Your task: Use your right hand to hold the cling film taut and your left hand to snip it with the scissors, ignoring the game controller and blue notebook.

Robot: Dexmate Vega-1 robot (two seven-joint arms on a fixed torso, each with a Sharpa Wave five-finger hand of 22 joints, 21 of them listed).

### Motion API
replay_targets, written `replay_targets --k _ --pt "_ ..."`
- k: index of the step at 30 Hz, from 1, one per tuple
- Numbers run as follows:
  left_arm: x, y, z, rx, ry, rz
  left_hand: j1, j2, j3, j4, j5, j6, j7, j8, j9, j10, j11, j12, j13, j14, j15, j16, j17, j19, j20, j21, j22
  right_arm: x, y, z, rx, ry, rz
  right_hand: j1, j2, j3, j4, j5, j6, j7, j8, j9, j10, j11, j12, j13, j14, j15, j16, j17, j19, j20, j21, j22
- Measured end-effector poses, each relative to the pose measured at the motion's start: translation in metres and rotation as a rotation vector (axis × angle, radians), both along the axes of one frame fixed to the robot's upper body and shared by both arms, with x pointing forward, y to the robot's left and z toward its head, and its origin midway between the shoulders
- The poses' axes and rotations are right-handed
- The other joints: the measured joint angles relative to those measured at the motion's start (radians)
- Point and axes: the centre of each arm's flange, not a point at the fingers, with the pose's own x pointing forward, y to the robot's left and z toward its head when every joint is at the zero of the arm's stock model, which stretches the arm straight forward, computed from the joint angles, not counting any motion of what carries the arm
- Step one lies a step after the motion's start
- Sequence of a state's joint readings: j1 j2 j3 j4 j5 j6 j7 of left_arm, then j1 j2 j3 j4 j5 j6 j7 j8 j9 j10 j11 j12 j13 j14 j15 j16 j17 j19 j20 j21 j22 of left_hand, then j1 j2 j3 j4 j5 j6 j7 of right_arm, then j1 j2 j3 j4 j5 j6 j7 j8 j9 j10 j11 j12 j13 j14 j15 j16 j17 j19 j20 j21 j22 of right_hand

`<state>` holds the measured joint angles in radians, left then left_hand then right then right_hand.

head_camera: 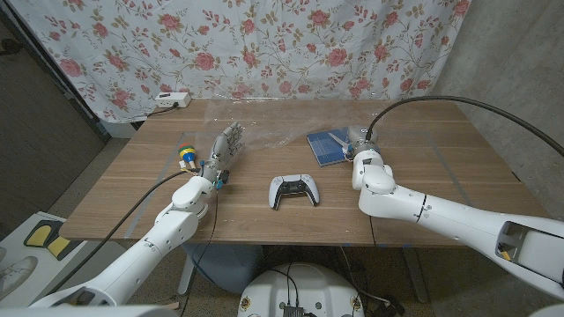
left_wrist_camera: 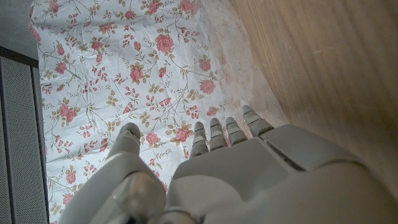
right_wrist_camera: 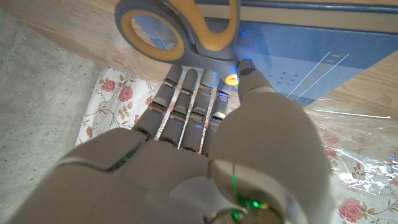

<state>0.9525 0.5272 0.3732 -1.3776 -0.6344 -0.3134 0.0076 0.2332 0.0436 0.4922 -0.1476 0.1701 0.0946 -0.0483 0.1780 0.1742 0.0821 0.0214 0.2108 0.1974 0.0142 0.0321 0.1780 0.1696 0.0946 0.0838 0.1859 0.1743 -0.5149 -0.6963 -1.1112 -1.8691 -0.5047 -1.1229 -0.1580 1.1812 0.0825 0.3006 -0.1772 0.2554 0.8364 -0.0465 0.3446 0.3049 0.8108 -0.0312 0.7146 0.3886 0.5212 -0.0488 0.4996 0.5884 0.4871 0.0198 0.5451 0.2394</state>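
Observation:
Crinkled clear cling film [head_camera: 280,132] lies on the wooden table [head_camera: 423,189] at the back middle. My left hand [head_camera: 226,148] stands just left of the film with fingers stretched out and apart, holding nothing; its fingers [left_wrist_camera: 217,134] show straight in the left wrist view. Scissors [head_camera: 345,138] with grey and yellow handles [right_wrist_camera: 166,30] lie on the blue notebook [head_camera: 326,146]. My right hand [head_camera: 359,145] is at the notebook's right edge, its fingertips [right_wrist_camera: 186,78] at the scissors' handle loop. I see the scissors gripped in it.
A white game controller [head_camera: 294,190] sits at the table's front middle. A small colourful toy [head_camera: 187,157] stands left of my left hand. A white power strip [head_camera: 171,99] lies at the back left corner, before a floral curtain [head_camera: 264,44].

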Motion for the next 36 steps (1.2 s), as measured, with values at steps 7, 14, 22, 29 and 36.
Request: replay_targets --k 7,14,22,29,36 --pt "0.0 0.0 0.0 0.0 0.0 -0.001 0.0 0.0 0.0 0.0 0.0 0.0 0.0 0.0 0.0 0.004 -0.004 0.004 0.0 0.0 0.0 0.0 0.0 0.0 0.0 0.0 0.0 -0.003 -0.003 0.002 0.029 0.003 0.017 0.0 0.0 -0.004 0.004 0.004 0.0 0.0 0.0 0.004 0.0 0.0 0.0 0.004 0.003 0.003 -0.005 0.003 0.0 0.0 0.0 0.0" --pt "0.001 -0.001 0.001 0.002 -0.001 -0.001 0.0 0.0 0.0 0.0 0.0 0.003 -0.003 0.0 0.0 0.004 -0.004 0.004 0.0 0.0 0.0 0.0 0.0 0.0 0.0 0.0 0.0 -0.006 -0.007 0.004 0.045 0.001 0.024 0.0 0.0 -0.004 0.004 0.011 0.0 0.0 0.004 0.01 0.0 0.0 0.0 0.009 0.007 -0.001 -0.005 0.003 0.0 0.0 0.007 0.0" --pt "0.001 -0.004 0.002 0.004 -0.004 -0.004 0.0 0.0 0.0 0.0 0.0 0.004 -0.004 0.0 0.0 0.004 -0.004 0.004 0.0 -0.004 -0.004 0.0 0.0 0.0 0.0 0.0 0.0 -0.009 -0.011 0.005 0.056 0.002 0.029 0.001 -0.001 -0.004 0.004 0.011 0.0 0.0 0.004 0.015 0.0 0.0 0.0 0.009 0.007 -0.001 -0.005 0.007 0.0 0.0 0.013 0.0" --pt "0.002 -0.006 0.003 0.006 -0.004 -0.007 0.0 0.0 0.0 0.0 0.0 0.004 -0.003 0.0 0.0 0.004 -0.004 0.004 0.0 -0.004 -0.004 0.0 0.0 0.0 0.0 0.0 0.0 -0.014 -0.017 0.007 0.08 0.003 0.038 0.001 -0.001 -0.004 0.004 0.019 0.0 0.0 0.004 0.018 0.0 0.0 0.007 0.005 0.015 0.001 -0.005 0.007 0.0 0.0 0.019 0.0" --pt "0.003 -0.008 0.004 0.009 -0.006 -0.011 0.0 0.0 0.0 0.0 0.0 0.004 -0.004 0.0 0.0 0.004 -0.004 0.004 0.0 -0.004 -0.004 0.0 0.0 0.0 0.0 0.0 0.0 -0.02 -0.027 0.01 0.137 0.01 0.061 0.002 -0.002 -0.004 0.004 0.024 0.005 0.005 0.004 0.018 0.0 0.0 0.007 0.004 0.02 -0.003 -0.005 0.012 0.0 0.0 0.025 0.0"
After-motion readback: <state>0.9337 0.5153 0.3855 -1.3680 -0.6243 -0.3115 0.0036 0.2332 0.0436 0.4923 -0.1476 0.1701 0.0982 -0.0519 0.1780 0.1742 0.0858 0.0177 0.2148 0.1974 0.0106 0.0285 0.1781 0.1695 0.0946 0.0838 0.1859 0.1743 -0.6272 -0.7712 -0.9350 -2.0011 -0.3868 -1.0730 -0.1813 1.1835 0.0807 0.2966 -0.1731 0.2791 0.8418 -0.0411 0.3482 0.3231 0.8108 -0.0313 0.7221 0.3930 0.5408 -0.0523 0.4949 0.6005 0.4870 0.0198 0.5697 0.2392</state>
